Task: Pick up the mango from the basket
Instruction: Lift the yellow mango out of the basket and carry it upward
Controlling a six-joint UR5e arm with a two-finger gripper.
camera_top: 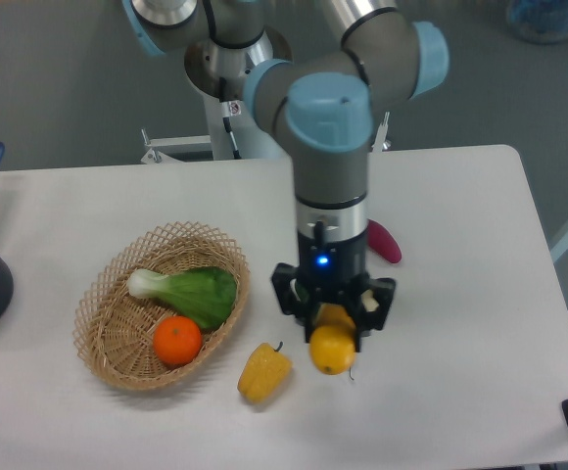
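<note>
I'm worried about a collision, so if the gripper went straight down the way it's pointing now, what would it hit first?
The gripper points down, shut on the mango. Going straight on, the mango would probably meet the white table first, or the cucumber hidden beneath; depth is unclear.

We see a glossy, smooth mango (332, 350), a tan woven wicker basket (118, 297), and a matt white table (460, 245).
</note>
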